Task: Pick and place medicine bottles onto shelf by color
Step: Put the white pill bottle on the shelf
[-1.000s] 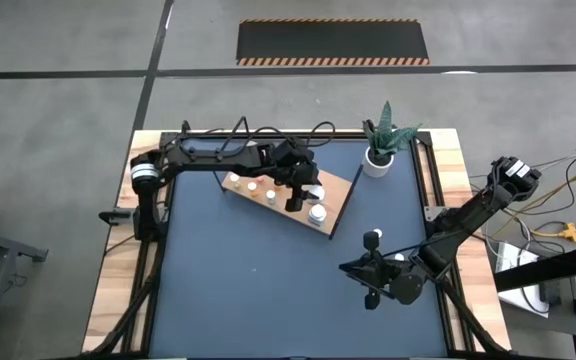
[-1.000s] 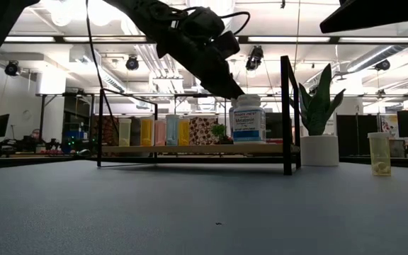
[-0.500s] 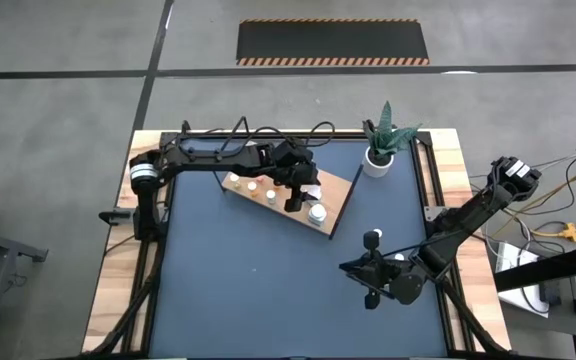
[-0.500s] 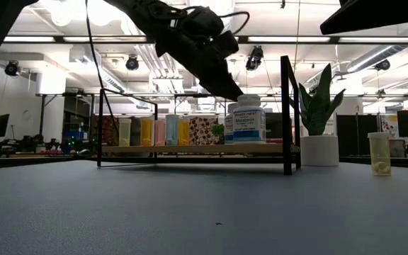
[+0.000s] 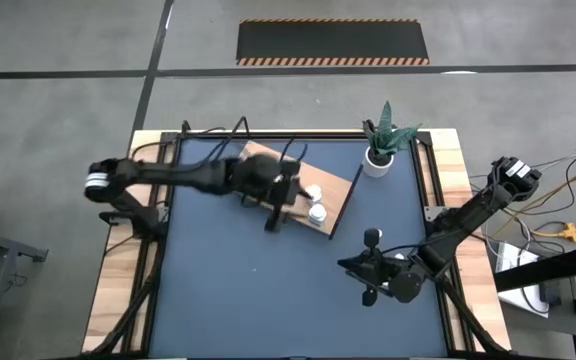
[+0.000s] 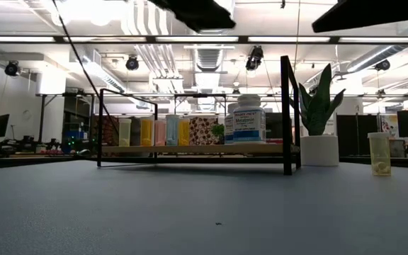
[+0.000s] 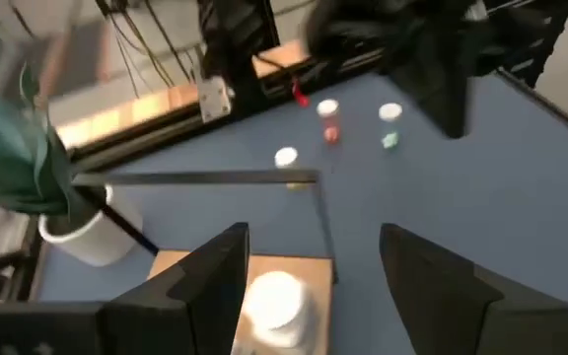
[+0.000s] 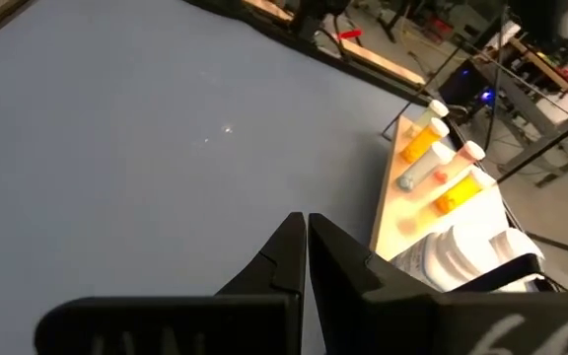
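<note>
A dark blue counter (image 5: pixel 228 290) carried a wooden shelf (image 5: pixel 336 196) with a black frame. Several small medicine bottles (image 6: pixel 167 131) stood in a row on it, with two bigger white bottles (image 6: pixel 246 122) at the end nearest a potted plant (image 5: pixel 377 152). The left hand (image 5: pixel 274 212) was moving quickly up and away, well above the shelf, its fingers (image 7: pixel 187 285) spread apart and empty. The right hand (image 5: pixel 367 280) rested over the counter, fingers pressed together, beside three loose bottles (image 5: pixel 372 238). One of them, yellowish, stood apart on the counter.
</note>
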Available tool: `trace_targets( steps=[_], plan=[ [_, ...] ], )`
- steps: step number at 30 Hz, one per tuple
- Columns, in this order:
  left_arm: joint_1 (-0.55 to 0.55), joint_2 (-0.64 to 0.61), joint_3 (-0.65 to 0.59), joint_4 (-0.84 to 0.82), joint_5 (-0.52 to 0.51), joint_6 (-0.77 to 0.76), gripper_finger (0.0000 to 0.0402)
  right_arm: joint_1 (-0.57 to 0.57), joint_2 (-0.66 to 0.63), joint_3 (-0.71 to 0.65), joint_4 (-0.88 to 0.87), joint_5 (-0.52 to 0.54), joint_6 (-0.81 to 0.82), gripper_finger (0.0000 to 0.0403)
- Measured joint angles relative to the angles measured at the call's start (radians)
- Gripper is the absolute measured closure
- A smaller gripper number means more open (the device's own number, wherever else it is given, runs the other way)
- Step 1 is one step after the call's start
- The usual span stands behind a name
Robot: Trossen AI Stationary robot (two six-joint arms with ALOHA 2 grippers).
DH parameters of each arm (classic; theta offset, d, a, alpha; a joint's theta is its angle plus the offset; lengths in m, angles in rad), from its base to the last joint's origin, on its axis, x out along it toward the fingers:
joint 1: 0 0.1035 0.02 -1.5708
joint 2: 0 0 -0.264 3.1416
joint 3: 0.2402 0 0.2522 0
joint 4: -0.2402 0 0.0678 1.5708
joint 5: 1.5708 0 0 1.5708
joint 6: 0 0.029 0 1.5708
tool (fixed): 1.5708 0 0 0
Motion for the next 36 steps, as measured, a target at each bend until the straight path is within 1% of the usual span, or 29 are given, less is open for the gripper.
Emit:
trace_targets(
  steps=[3,5,8,11,14,17,20,23,26,29,32,34,36],
  plan=[
    [-0.118,-0.069,-0.113,0.115,-0.124,-0.024,0.0190,-0.011,0.006,0.001,0.014,0.004,0.002,0.0394],
    [-0.197,-0.115,-0.196,0.213,-0.171,-0.035,0.0190,-0.015,0.009,0.001,0.024,0.004,0.001,0.0394],
    [-0.302,-0.159,-0.312,0.378,-0.205,-0.052,0.0190,-0.019,0.009,0.001,0.032,0.003,-0.001,0.0394],
    [-0.386,-0.196,-0.408,0.494,-0.231,-0.050,0.0190,-0.020,0.009,0.001,0.034,0.003,-0.014,0.0394],
    [-0.439,-0.245,-0.463,0.517,-0.254,-0.051,0.0190,-0.027,0.009,0.001,0.059,0.002,-0.029,0.0394],
    [-0.471,-0.303,-0.499,0.507,-0.318,-0.058,0.0190,-0.040,0.009,0.001,0.090,0.001,-0.047,0.0394],
    [-0.493,-0.360,-0.540,0.505,-0.386,-0.057,0.0190,-0.058,0.009,0.013,0.086,0.000,-0.052,0.0394],
    [-0.498,-0.411,-0.580,0.511,-0.412,-0.048,0.0190,-0.078,0.008,0.047,0.070,-0.004,-0.061,0.0394],
    [-0.498,-0.457,-0.623,0.516,-0.416,-0.042,0.0190,-0.105,0.007,0.096,0.043,-0.059,-0.087,0.0394],
    [-0.498,-0.503,-0.661,0.517,-0.437,-0.018,0.0190,-0.146,0.008,0.167,-0.001,-0.074,-0.097,0.0394],
    [-0.498,-0.547,-0.700,0.521,-0.442,0.015,0.0190,-0.194,0.014,0.242,-0.115,-0.169,-0.120,0.0394],
    [-0.498,-0.579,-0.713,0.513,-0.468,0.020,0.0190,-0.241,0.016,0.295,-0.191,-0.257,-0.119,0.0394],
    [-0.498,-0.607,-0.726,0.521,-0.488,0.014,0.0190,-0.297,0.015,0.344,-0.214,-0.335,-0.121,0.0394]
  ],
)
